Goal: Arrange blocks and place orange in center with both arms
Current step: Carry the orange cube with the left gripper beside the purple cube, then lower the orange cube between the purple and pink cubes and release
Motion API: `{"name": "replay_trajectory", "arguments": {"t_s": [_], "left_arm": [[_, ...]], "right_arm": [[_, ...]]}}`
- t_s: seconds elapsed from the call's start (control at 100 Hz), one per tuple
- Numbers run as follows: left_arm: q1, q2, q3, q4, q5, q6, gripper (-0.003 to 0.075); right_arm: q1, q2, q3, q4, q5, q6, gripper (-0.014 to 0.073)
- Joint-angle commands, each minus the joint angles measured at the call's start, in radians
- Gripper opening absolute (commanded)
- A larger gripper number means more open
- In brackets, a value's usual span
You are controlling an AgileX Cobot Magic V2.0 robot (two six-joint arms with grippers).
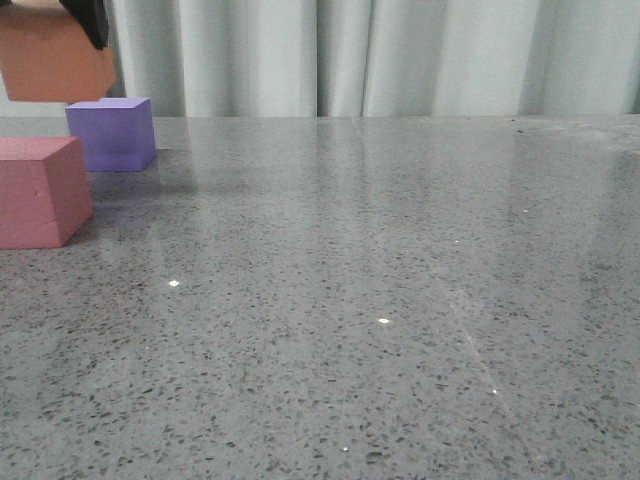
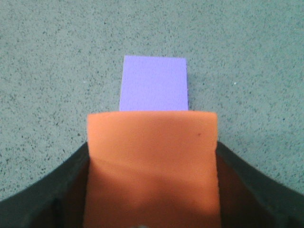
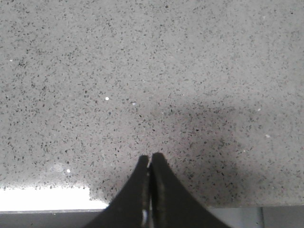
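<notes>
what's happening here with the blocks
The left gripper holds the orange foam cube lifted off the table, at the far left of the front view, above the purple cube. The pink-red cube sits on the grey speckled tabletop just in front of the purple one. The right gripper is shut and empty over bare tabletop. The middle of the table has no block on it yet.

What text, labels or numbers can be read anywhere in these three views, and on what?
None. The orange cube, purple cube and pink-red cube have plain faces, and the tabletop, curtain and both grippers carry no legible marking.
</notes>
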Motion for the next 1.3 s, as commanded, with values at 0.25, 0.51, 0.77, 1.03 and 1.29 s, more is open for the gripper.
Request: {"name": "replay_trajectory", "arguments": {"t_s": [0.25,0.51,0.77,1.03,1.29], "left_arm": [[0.034,-0.04,0.016,0.018,-0.105,-0.001,0.0199],[0.039,-0.025,0.016,0.007,-0.123,0.017,0.0199],[0.039,0.022,0.016,0.003,-0.125,0.019,0.0199],[0.039,0.043,0.044,-0.006,-0.156,0.019,0.02],[0.039,0.062,0.073,-0.006,-0.184,0.019,0.02]], "right_arm": [[-0.003,0.002,-0.022,-0.012,-0.052,-0.009,-0.0067],[-0.003,0.002,-0.022,-0.012,-0.054,-0.009,-0.0067],[-0.003,0.002,-0.022,-0.012,-0.054,-0.009,-0.0067],[-0.003,0.002,-0.022,-0.012,-0.054,-0.009,-0.0067],[-0.003,0.002,-0.022,-0.012,-0.054,-0.009,-0.0067]]}}
